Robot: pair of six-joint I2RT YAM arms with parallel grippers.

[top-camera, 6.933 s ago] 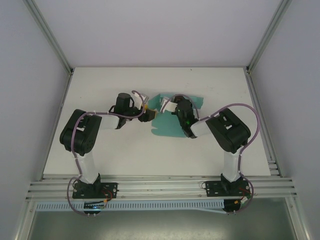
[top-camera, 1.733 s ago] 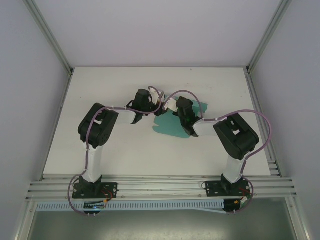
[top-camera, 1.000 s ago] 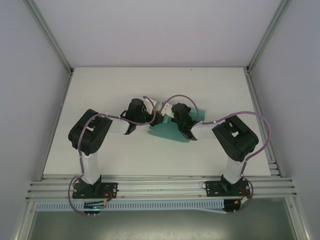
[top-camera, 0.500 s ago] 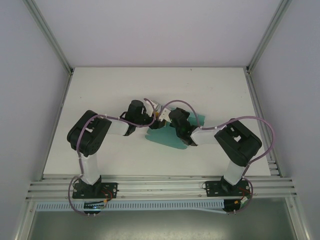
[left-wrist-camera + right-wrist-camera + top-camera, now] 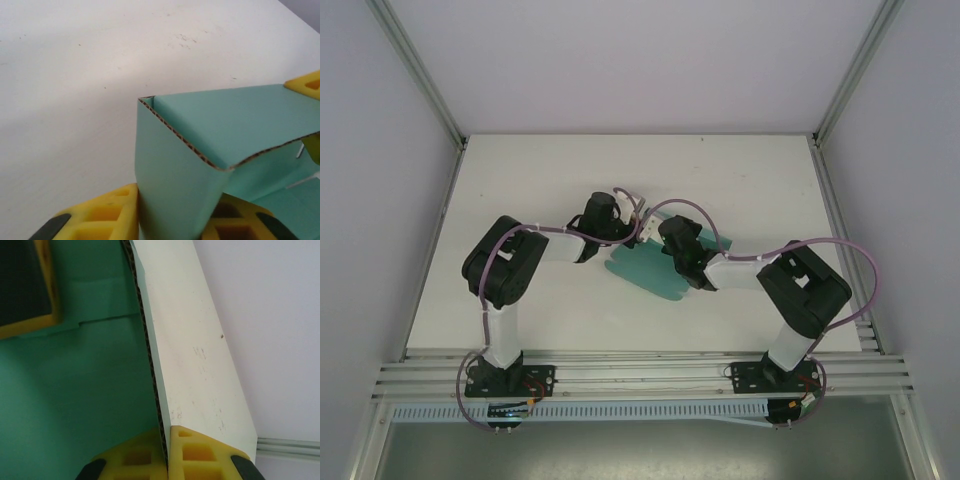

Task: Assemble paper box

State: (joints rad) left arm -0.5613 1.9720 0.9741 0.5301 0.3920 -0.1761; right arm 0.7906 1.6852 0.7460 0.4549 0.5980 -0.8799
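I count one teal paper box on the single tabletop. Two arms, the left arm and right arm, and two grippers, left gripper and right gripper.

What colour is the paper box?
The paper box is teal-green, clearest in the left wrist view.

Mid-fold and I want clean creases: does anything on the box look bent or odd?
Possibly. The paper box flap at the left gripper bows in a rounded buckle along its cut edge rather than folding crisply. Nothing else stands out.
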